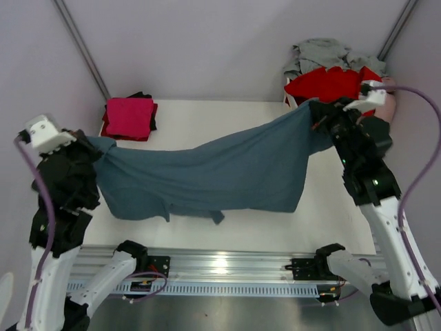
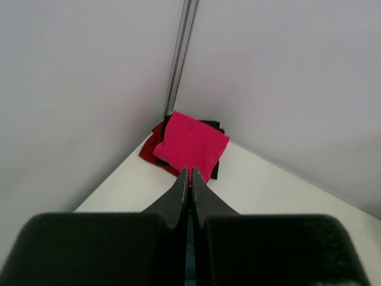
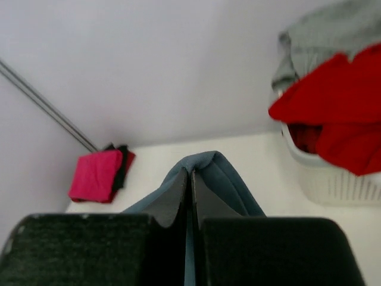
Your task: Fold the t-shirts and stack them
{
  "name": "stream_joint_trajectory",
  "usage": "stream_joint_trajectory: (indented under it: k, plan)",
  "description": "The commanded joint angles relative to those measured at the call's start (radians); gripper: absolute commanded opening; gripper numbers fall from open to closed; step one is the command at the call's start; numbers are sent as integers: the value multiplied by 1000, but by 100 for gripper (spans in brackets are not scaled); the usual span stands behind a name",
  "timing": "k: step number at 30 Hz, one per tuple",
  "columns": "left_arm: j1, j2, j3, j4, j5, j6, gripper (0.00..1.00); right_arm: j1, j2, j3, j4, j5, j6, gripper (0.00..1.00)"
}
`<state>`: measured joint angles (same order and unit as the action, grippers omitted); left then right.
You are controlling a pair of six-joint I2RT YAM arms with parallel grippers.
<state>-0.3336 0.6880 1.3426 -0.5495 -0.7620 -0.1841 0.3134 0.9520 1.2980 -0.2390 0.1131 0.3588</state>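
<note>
A slate blue-grey t-shirt (image 1: 220,172) stretched between two grippers over the table (image 1: 207,117).
One corner is clamped in the left gripper (image 2: 190,176) and the opposite corner in the right gripper (image 3: 190,177). Both pairs of jaws are pressed together on the cloth (only a sliver of fabric shows between them). The middle sags and the lower edge hangs above the table. A folded magenta t-shirt (image 1: 129,116) is stacked on a black t-shirt (image 1: 153,118) at the far left corner. A red t-shirt (image 1: 327,83) and a grey t-shirt (image 1: 320,52) are heaped in the white laundry basket (image 3: 333,185) at far right.
</note>
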Motion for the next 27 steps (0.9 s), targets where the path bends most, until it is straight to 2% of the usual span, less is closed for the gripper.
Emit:
stream_joint_trajectory:
  k: [1, 9, 12, 13, 15, 16, 17, 19, 20, 23, 27]
  plan:
    - [1, 128, -20, -18, -56, -51, 0, 6, 190, -29, -98, 19, 46, 0]
    - [50, 378, -26, -3, 96, -162, 0, 10, 404, -48, -129, 36, 111, 0]
    - [51, 487, -39, -13, 144, -207, 1, 15, 481, -20, -137, -7, 118, 49]
    - [51, 516, -27, -32, 150, -221, 2, 22, 491, -20, -134, 3, 108, 74]
    - [50, 574, -13, -99, 165, -265, 19, 47, 495, -22, -123, 52, 92, 85]
    - [51, 584, -10, -110, 171, -273, 31, 53, 488, -25, -120, 62, 72, 92]
    - [50, 582, -13, -113, 174, -281, 54, 59, 479, -29, -117, 72, 63, 93]
    - [51, 556, -39, -102, 176, -285, 70, 70, 446, -55, -97, 85, 46, 98]
    - [50, 544, -69, -98, 174, -288, 83, 72, 435, -65, -85, 79, 29, 99]
    - [50, 506, -91, -118, 126, -305, 91, 73, 415, -92, -88, 45, 20, 99]
    - [50, 437, -129, -113, 113, -305, 94, 81, 416, -92, -137, -16, 35, 97]
